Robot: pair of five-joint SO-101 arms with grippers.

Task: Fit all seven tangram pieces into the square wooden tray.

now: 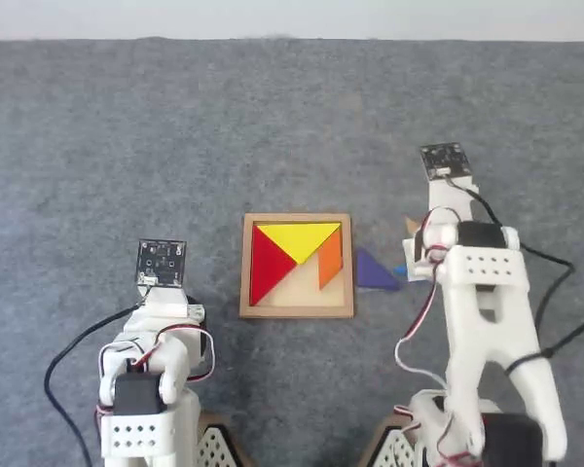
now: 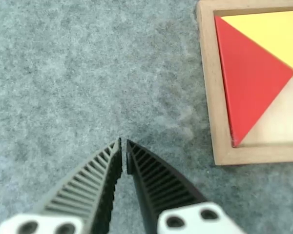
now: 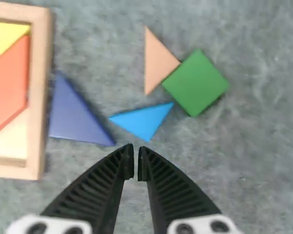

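The square wooden tray [image 1: 297, 312] lies mid-table and holds a red triangle [image 1: 266, 265], a yellow triangle [image 1: 298, 238] and an orange piece [image 1: 330, 261]. On the carpet beside the tray's right edge lie a purple triangle [image 3: 71, 115], a blue triangle [image 3: 142, 121], a tan triangle [image 3: 157, 60] and a green square [image 3: 195, 82]. My right gripper [image 3: 132, 155] is shut and empty, its tips just short of the blue triangle. My left gripper [image 2: 123, 146] is shut and empty over bare carpet, left of the tray [image 2: 209, 87], whose red triangle [image 2: 249, 78] and yellow triangle [image 2: 268, 31] show.
Grey carpet [image 1: 127, 126] covers the whole table. The left arm [image 1: 151, 370] stands at the front left and the right arm [image 1: 477, 321] at the front right, hiding most of the loose pieces from above. The purple triangle [image 1: 373, 270] peeks out beside it.
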